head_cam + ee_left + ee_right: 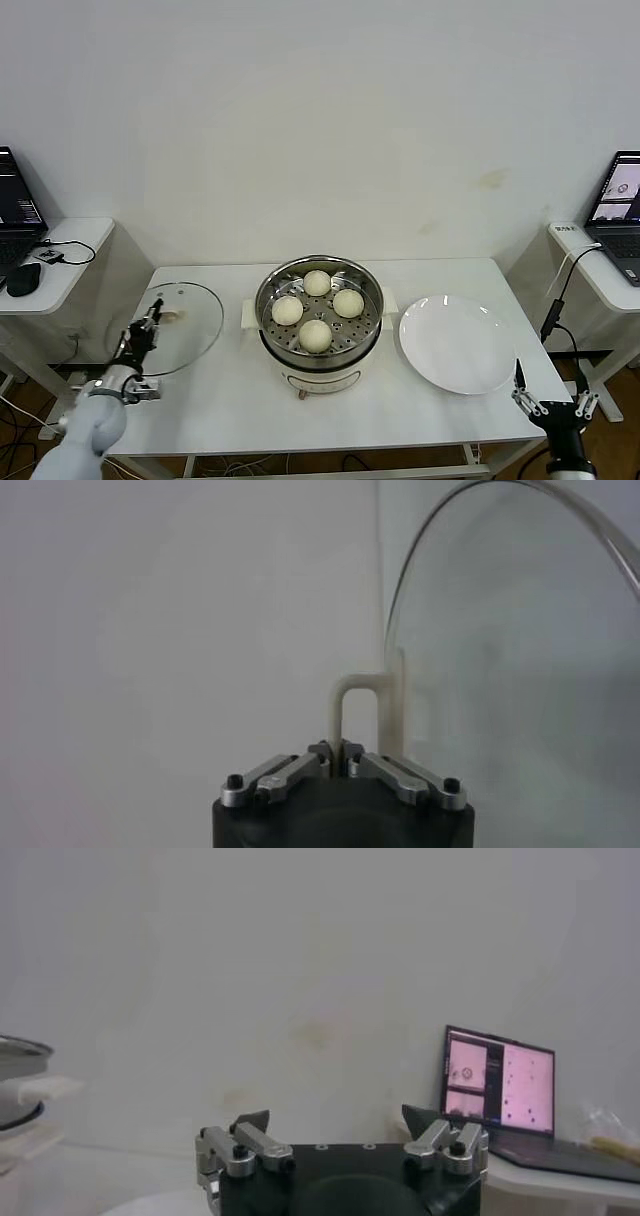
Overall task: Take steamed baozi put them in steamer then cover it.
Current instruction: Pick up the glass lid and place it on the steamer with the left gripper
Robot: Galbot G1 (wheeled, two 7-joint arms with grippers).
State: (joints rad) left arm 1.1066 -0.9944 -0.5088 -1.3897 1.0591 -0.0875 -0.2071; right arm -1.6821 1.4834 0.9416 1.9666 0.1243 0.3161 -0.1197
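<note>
Left claw (152, 318) clenched on cover (185, 325) handle, lower left, for carrying to loaded steamer (318, 312); right claw (553, 405) released, lower right.

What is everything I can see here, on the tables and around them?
steamed baozi: four, cream-white, on the perforated tray inside the steamer
steamer: one, shiny steel on a cream-white base, middle of the table
cover: one, clear glass, left of the steamer, off the pot
plate: one, white, bare, right of the steamer
table: one, white, centre
laptops: two, one on the left side desk, one on the right
mouse: one, black, left desk
left gripper: shut on the cover's cream-white handle
right gripper: open, at the table's front right corner
</note>
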